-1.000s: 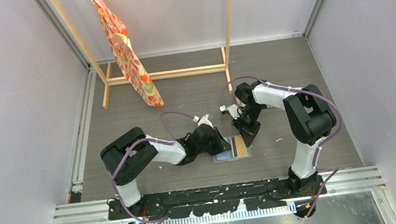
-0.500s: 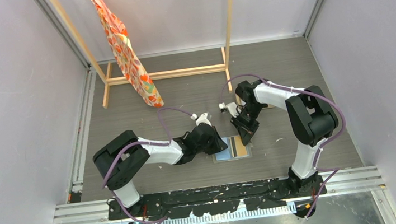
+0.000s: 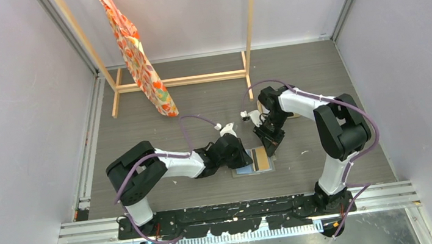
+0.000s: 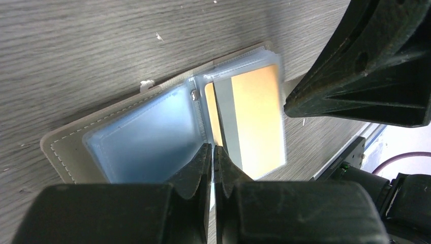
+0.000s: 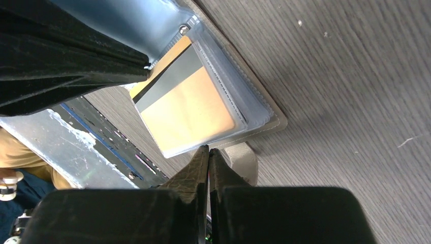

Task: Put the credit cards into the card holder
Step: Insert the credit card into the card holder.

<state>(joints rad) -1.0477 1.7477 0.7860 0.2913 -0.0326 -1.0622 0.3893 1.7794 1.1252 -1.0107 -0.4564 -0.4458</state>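
The card holder is best pinned by the clenched right pincer while the card is nudged home by the clenched left pincer.

text: none legible | credit card: gold face, grey stripe, no print readable | card holder: no brand or label readable

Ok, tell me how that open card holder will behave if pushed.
Probably floppy: the card holder is a thin stitched cover with soft-looking clear sleeves. Likely light, so it may slide on the table. The sleeved credit card should stiffen that half.
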